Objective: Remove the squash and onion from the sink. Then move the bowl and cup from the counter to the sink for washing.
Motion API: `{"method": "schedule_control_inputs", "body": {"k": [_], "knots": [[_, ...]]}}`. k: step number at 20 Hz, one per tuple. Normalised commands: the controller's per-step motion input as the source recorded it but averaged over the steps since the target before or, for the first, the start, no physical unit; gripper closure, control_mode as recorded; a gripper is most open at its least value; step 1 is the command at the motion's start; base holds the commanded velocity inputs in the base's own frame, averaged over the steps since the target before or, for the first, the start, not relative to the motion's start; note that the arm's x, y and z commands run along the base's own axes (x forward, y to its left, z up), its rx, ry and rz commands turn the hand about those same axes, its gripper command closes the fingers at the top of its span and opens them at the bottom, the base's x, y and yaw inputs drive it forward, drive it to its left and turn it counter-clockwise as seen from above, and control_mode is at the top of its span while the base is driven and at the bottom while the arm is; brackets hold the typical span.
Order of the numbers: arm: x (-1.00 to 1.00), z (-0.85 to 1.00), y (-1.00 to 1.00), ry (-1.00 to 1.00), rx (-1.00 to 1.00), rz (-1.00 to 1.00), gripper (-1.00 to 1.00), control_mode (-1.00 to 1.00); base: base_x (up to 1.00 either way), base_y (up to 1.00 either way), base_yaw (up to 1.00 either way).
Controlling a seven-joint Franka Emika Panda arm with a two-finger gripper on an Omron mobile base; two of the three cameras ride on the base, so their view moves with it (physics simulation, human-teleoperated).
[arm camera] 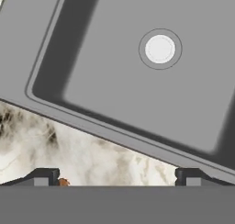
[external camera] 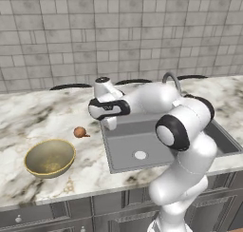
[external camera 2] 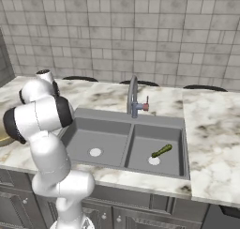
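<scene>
The reddish-brown onion lies on the marble counter left of the sink, and a sliver of the onion shows by one fingertip in the hand view. My gripper hangs open and empty above the sink's left rim, a little right of the onion. Both fingertips stand wide apart over the counter. The slim green squash lies in the right basin beside its drain. To the left of the onion, near the front edge, sits the olive-gold bowl. The cup is out of view.
A gooseneck faucet rises behind the sink's middle. The left basin holds only its white drain hole. My own arm arches over the sink's front. A tiled wall closes the back of the counter.
</scene>
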Motion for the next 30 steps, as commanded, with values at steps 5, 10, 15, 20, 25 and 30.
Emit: {"method": "schedule_control_inputs", "body": {"k": [5,10,15,20,25,30], "knots": [[-0.34,0.14,-0.23,-0.01,0.00,0.12,-1.00,-1.00,0.00,0.00,0.00],[-0.32,0.09,-0.26,-0.02,0.00,0.19,-1.00,-1.00,0.00,0.00,0.00],[-0.31,0.07,-0.30,0.00,0.03,0.21,-1.00,-1.00,0.00,0.00,0.00],[-0.30,0.05,-0.29,0.00,0.02,0.19,-1.00,-1.00,0.00,0.00,0.00],[-0.29,0.01,-0.29,0.00,0.00,0.13,-1.00,-1.00,0.00,0.00,0.00],[-0.23,0.01,-0.32,0.00,0.00,0.11,-1.00,-1.00,0.00,0.00,0.00]]}}
